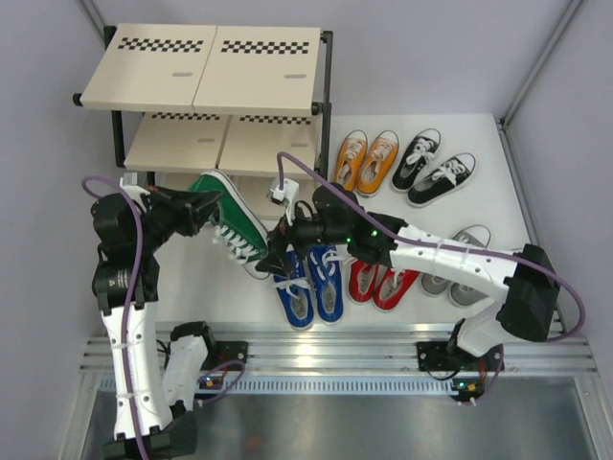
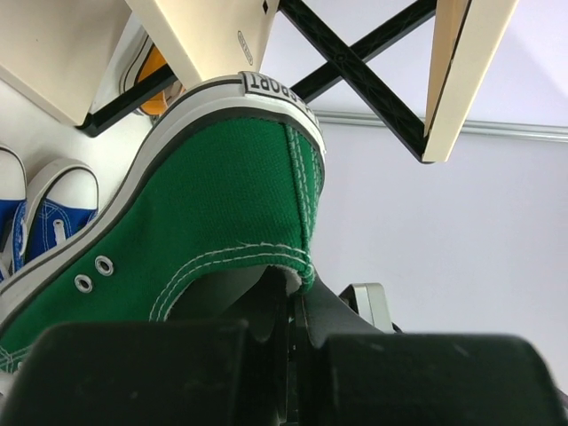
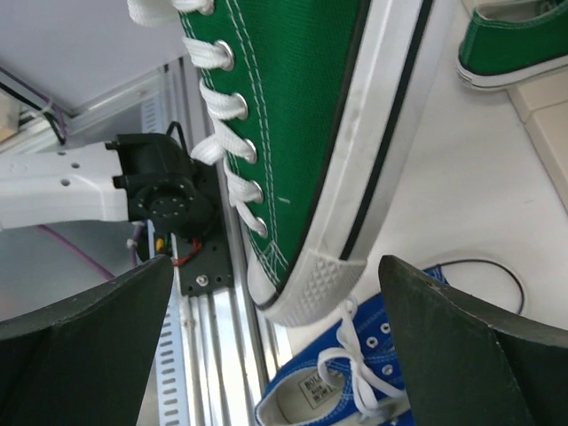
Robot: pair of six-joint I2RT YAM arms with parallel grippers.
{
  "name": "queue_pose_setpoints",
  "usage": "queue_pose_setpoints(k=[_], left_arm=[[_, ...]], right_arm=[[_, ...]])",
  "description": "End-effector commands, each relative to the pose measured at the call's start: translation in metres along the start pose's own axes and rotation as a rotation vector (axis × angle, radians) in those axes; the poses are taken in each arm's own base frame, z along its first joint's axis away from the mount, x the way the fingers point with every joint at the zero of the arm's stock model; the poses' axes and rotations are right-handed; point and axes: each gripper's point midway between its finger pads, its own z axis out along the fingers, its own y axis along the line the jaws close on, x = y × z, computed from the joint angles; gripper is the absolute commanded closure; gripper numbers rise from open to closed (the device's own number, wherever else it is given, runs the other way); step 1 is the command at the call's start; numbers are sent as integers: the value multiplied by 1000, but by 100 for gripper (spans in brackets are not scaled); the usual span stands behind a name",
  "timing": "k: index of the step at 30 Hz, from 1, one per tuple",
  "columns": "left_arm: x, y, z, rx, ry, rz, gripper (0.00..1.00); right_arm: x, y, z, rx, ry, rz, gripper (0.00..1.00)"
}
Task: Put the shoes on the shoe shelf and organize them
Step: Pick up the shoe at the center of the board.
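My left gripper (image 1: 198, 205) is shut on the heel collar of a green shoe (image 1: 233, 222) and holds it tilted in the air in front of the shoe shelf (image 1: 206, 67). In the left wrist view the green shoe (image 2: 204, 204) rises from the closed left gripper (image 2: 297, 306) toward the shelf boards (image 2: 213, 31). My right gripper (image 1: 276, 257) stands open beside the shoe's toe. The right wrist view has the white toe cap of the green shoe (image 3: 302, 133) above the open right gripper (image 3: 275, 355), touching neither finger. A second green shoe (image 3: 519, 44) stands by a beige board.
On the white table lie a blue pair (image 1: 311, 283), a red pair (image 1: 378, 283), a grey pair (image 1: 460, 264), an orange pair (image 1: 369, 158) and a black pair (image 1: 433, 168). A blue shoe (image 3: 355, 390) lies just under my right gripper. An aluminium rail (image 1: 316, 350) borders the near edge.
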Motion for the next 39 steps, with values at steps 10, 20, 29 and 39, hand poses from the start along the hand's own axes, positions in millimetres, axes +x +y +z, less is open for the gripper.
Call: queue_pose_setpoints(k=[10,20,29,39], left_arm=[[7,-38,-12,164,15,65,100],[13,-5,-3,138,50,84,100],[19,37,7,106,91,291,76],[44,52,-7,221,205,737,16]], right_arm=[[-5,30,31,-144,-85,30,27],[-11,13,18,-171,-127,68,100],[-6,-21,-36,-188,-57,-83,100],[57,-54,-72,-200,180,-227,100]])
